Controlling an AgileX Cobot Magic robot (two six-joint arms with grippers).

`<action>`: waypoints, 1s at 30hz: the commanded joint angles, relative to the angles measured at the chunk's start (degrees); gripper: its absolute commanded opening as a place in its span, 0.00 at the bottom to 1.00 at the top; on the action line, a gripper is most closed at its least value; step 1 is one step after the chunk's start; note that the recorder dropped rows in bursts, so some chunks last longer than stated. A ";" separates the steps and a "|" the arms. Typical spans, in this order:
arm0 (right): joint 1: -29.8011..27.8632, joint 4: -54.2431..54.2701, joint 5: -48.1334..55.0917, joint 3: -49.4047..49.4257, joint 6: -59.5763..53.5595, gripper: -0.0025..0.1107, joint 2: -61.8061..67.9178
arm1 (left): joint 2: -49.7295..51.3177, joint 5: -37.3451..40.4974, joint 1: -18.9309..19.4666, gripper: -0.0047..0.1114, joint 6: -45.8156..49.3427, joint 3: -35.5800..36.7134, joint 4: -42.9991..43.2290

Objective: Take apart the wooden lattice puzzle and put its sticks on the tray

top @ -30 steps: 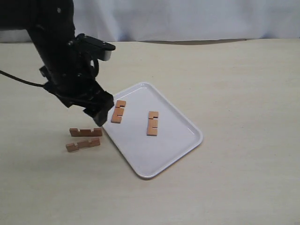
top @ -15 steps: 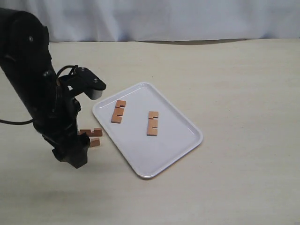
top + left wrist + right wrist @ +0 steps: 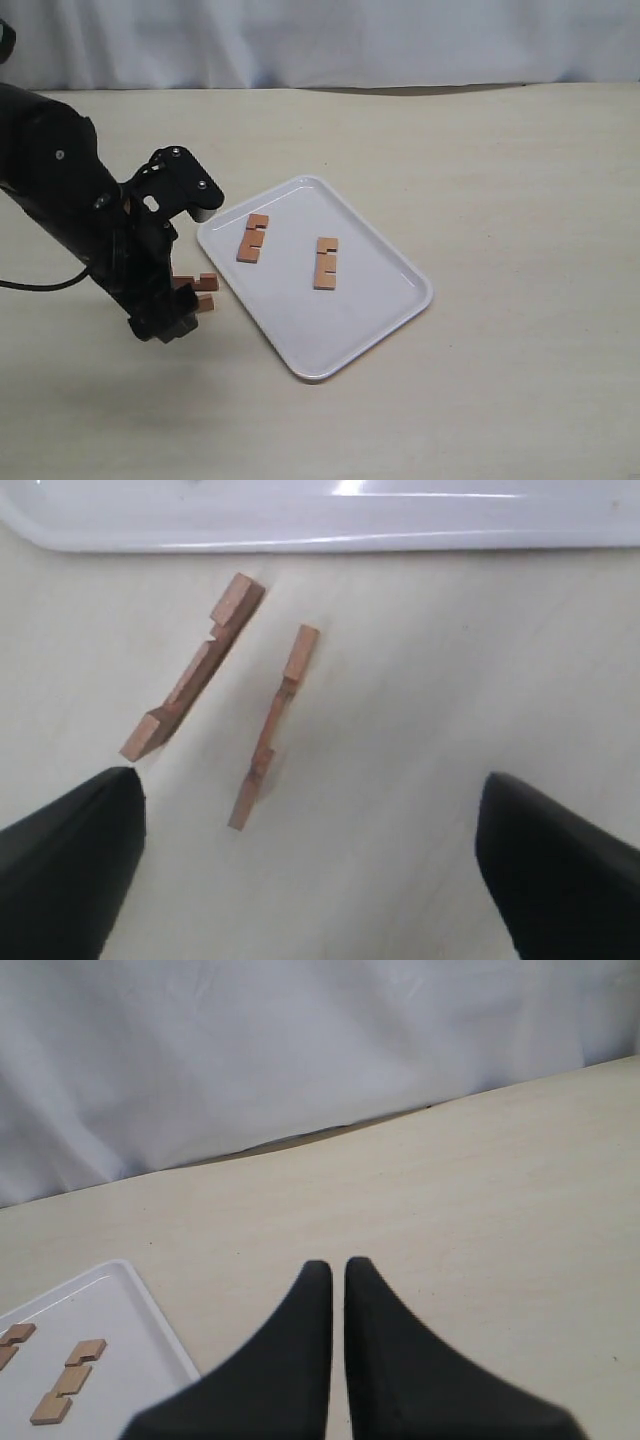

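step: fetch third stick | left gripper (image 3: 310,785) spread wide, empty, over two loose sticks (image 3: 195,670) left of tray (image 3: 370,290) in exterior view; right gripper (image 3: 338,1270) closed, empty | advice: straddle one stick only, across its width; spare the neighbour

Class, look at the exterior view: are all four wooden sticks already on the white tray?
No, only two sticks lie on the tray; the other two sticks lie on the table beside it.
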 commanded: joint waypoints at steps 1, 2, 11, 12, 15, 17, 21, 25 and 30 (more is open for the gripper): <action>0.16 -0.40 -0.03 0.17 -0.04 0.06 -0.24 | 0.34 -2.54 0.02 0.76 0.09 1.46 -2.45; 0.16 -0.40 -0.03 0.17 -0.04 0.06 -0.24 | 0.78 -2.60 0.02 0.76 0.09 1.59 -2.45; 0.16 -0.40 -0.03 0.17 -0.04 0.06 -0.24 | 6.71 -3.33 0.02 0.76 0.09 1.59 -2.45; 0.16 -0.40 -0.03 0.17 -0.04 0.06 -0.24 | 7.30 -3.63 0.02 0.76 0.09 1.59 -2.45; 0.16 -0.40 -0.03 0.17 -0.04 0.06 -0.24 | 9.02 -4.66 0.02 0.76 0.09 1.59 -2.45; 0.16 -0.40 -0.03 0.17 -0.04 0.06 -0.24 | 9.67 -5.04 0.02 0.76 0.09 1.59 -1.54; 0.16 -0.40 -0.03 0.17 -0.04 0.06 -0.24 | 9.94 -5.89 0.02 0.71 -0.14 1.59 1.00; 0.16 -0.40 -0.03 0.17 -0.04 0.06 -0.24 | 9.94 -6.79 0.02 0.55 -0.48 1.59 1.87; 0.16 -0.40 -0.03 0.17 -0.04 0.06 -0.24 | 9.94 -8.33 0.02 0.38 -0.48 1.59 2.01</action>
